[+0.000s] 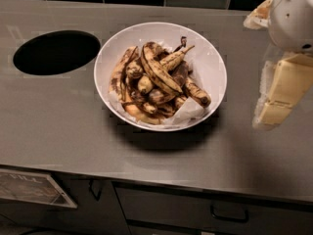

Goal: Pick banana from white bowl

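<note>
The white bowl (pixel 211 58) stands in the middle of the grey counter, lined with crumpled white paper and filled with overripe bananas. The banana (pixel 159 73), the longest one, slim, curved and streaked brown-black, lies on top of the pile, running from the upper left toward the lower right. My gripper (pixel 279 93), beige under a white arm housing (pixel 293 18), hangs at the right edge of the camera view. It is above the counter, to the right of the bowl and apart from it, with nothing seen in it.
A round dark hole (pixel 56 52) is cut in the counter left of the bowl. A pale part of my gripper (pixel 258 14) shows at the top right, partly behind the arm. Black tiles line the back wall. Drawers with a handle (pixel 230 214) and a label (pixel 32 187) are below the front edge.
</note>
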{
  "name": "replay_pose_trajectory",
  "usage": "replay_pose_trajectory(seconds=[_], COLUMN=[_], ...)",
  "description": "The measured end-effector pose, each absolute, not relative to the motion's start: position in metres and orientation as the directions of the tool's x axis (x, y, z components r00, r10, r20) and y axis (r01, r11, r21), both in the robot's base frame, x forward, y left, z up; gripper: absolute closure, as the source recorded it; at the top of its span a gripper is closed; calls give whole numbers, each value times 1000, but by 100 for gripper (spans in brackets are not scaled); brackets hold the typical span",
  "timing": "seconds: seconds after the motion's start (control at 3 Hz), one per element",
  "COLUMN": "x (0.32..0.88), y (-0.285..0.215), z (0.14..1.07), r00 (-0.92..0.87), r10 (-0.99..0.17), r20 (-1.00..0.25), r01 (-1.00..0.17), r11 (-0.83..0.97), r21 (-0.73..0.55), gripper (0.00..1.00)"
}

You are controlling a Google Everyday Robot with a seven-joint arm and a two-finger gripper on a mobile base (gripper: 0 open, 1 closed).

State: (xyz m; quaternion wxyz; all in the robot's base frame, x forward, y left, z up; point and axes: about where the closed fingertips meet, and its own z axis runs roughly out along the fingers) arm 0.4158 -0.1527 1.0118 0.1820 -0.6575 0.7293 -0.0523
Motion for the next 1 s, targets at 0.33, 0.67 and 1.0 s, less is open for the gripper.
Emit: replay_pose_trajectory(seconds=[0.33,0.67,1.0], x=[419,438,469], y=[-143,-124,-100], z=[1015,1009,982], r00=[-45,-27,-31], r10=[-970,-939,-877], r20=[-238,-344,-479], r01=[-940,-954,-981], r11=[122,127,120], r21=[-319,-273,-155], gripper=[0,0,0])
